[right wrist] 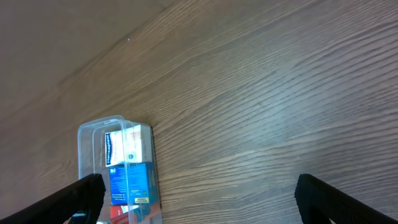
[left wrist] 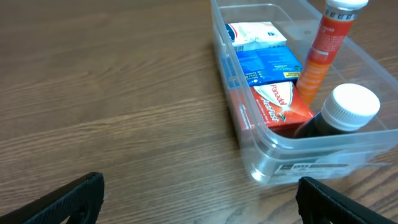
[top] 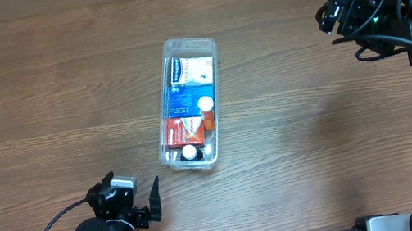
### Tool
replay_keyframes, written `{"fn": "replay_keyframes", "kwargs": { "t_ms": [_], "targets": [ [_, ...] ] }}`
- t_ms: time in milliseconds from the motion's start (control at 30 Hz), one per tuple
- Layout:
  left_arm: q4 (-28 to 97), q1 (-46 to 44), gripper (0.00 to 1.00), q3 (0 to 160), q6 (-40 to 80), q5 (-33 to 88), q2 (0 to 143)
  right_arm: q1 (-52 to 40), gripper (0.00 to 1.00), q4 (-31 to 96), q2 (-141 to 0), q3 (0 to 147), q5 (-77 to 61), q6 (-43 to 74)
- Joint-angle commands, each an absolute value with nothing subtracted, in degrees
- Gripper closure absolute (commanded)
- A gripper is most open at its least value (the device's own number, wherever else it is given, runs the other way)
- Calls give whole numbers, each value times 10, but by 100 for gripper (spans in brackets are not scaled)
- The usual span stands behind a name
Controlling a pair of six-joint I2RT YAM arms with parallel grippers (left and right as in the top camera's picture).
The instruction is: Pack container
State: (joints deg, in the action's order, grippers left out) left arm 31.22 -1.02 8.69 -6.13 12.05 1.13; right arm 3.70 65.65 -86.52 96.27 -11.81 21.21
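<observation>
I see the container [top: 188,44] near the middle of the table [top: 38,101]: a clear, narrow bin with rounded corners and a rim, holding a white box [top: 192,70], a blue box [top: 184,99] and a red box [top: 183,127] in a row, plus an orange tube [top: 208,113] and a white-capped dark bottle [top: 189,152]. In the overhead view its long axis runs near-to-far, the far end leaning slightly right and the near short end facing my left gripper [top: 130,190], whose fingers stand apart. My right gripper [top: 333,16] hangs well apart at the far right, fingers likewise spread.
</observation>
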Motion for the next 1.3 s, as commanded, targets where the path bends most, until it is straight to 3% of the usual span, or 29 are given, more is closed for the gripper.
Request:
{"fn": "replay_keyframes", "kwargs": {
  "t_ms": [0,500,700,867,1267],
  "targets": [
    [308,-6,0,84,-56,131,3,39,0,655,-860,967,-121,215],
    [308,-6,0,84,-56,131,3,39,0,655,-860,967,-121,215],
    [308,-6,0,84,-56,131,3,30,0,663,-805,945,-106,72],
    [308,-6,0,84,-56,131,3,19,0,565,-638,813,-96,-30],
    [308,-6,0,84,-56,131,3,20,0,406,-244,332,-126,-30]
  ]
}}
